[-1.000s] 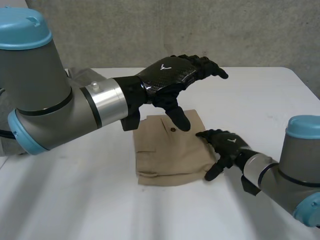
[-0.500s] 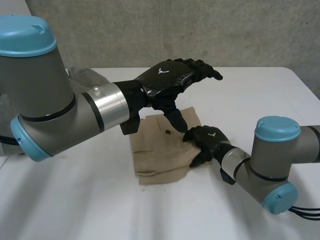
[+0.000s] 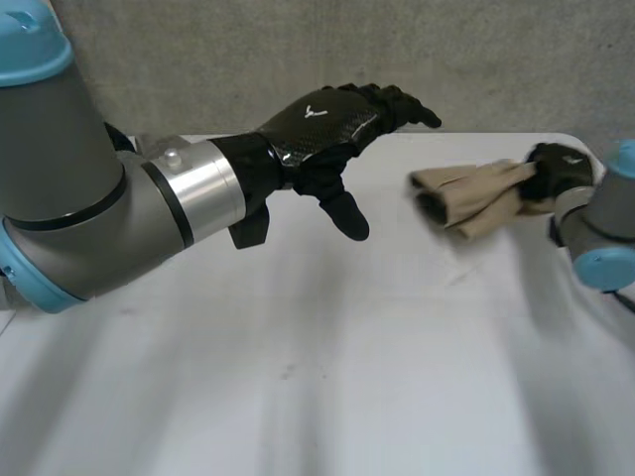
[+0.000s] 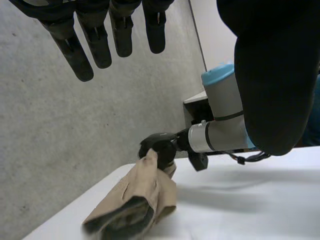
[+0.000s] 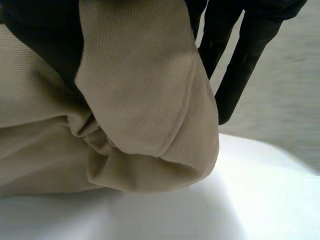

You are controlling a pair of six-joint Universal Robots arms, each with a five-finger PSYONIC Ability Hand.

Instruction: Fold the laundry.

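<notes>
A folded tan garment [image 3: 466, 198] hangs off the white table [image 3: 327, 347] at the far right, bunched at one end. My right hand [image 3: 558, 169] is shut on that end, fingers [image 5: 235, 65] curled over the tan cloth [image 5: 140, 100]. From the left wrist view the right hand [image 4: 157, 147] grips the garment [image 4: 135, 195] by its upper end, and the rest sags toward the table. My left hand [image 3: 327, 124] hovers open above the table's middle, fingers [image 4: 95, 42] straight, holding nothing, well left of the garment.
A grey cloth heap [image 3: 144, 146] lies at the table's back left, behind the left arm. A concrete wall [image 3: 298, 50] stands behind the table. The table's right edge is close to the right arm [image 3: 605, 228].
My right hand closed on the folded garment's near right side and carried it from the table's middle up and away to the far right. The left hand stayed hovering, open.
</notes>
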